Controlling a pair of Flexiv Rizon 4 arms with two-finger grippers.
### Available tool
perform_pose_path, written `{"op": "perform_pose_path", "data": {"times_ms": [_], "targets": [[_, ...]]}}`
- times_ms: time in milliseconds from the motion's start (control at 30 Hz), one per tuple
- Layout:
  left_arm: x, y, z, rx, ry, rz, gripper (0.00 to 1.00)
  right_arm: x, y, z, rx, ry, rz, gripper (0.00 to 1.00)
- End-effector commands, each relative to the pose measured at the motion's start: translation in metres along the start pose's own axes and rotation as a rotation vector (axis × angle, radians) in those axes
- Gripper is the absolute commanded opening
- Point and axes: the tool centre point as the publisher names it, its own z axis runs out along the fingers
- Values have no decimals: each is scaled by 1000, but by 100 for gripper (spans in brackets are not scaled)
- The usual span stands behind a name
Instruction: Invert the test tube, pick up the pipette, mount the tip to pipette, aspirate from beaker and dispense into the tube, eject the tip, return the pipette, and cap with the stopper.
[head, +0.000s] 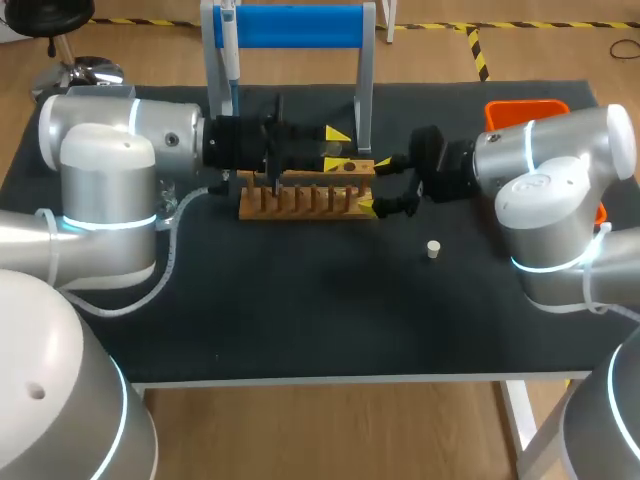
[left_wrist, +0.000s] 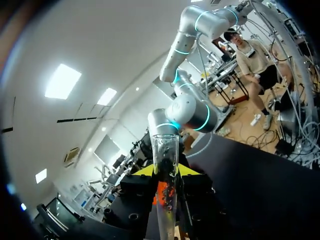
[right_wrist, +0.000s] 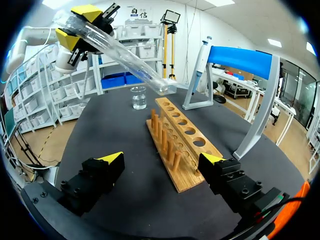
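Tube (right_wrist: 125, 58) clenched in left jaws, held tilted above wooden rack (right_wrist: 186, 150) on bench (head: 300, 310); right jaws released, flanking rack's end; stopper (head: 433, 249) lies on bench, apart from rack, near right arm.

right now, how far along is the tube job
Nothing looks finished. In hand: the left fingers grip the test tube, tilted above the rack. Left to do: the pipette hangs on its stand, the stopper lies on the table, and the right fingers are open and empty.
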Motion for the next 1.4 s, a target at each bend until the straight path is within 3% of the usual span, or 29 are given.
{"op": "perform_pose_path", "data": {"times_ms": [33,867,1400], "targets": [[-7,4,1,-9,41,-39,0,0,0,-1,0,1,0,100],[-9,4,1,-27,46,-45,0,0,0,-1,0,1,0,100],[-40,28,-10,-6,-93,-391,0,0,0,-1,0,1,0,100]]}}
